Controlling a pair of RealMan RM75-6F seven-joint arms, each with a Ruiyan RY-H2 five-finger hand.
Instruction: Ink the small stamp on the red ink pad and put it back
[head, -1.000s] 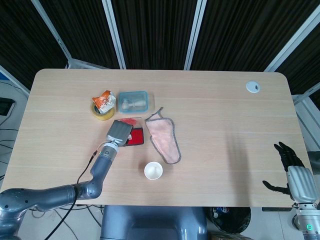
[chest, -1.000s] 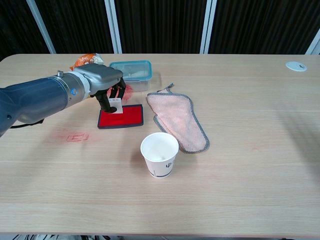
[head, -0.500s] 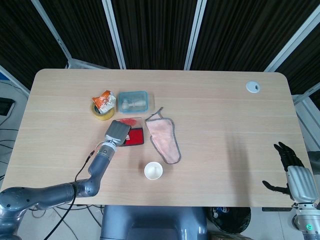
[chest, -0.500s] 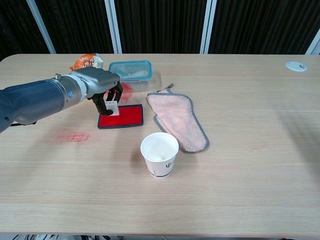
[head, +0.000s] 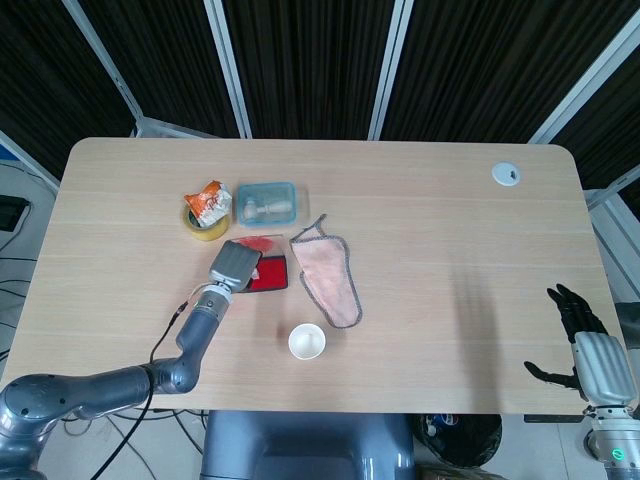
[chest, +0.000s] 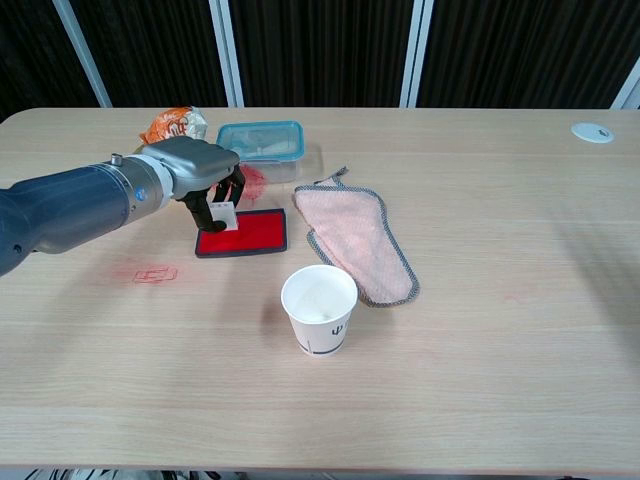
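Observation:
My left hand grips the small white stamp, holding it upright over the left end of the red ink pad. From the head view the left hand covers the stamp and the left part of the ink pad. Whether the stamp's base touches the pad I cannot tell. My right hand hangs open off the table's right front corner, holding nothing.
A pink cloth lies right of the pad and a white paper cup stands in front of it. Behind are a clear lidded box, a snack bag and a tape roll. Red stamp marks show on the table.
The left hand with the stamp has shifted slightly left and back over the pad's left end. The right hand has not moved.

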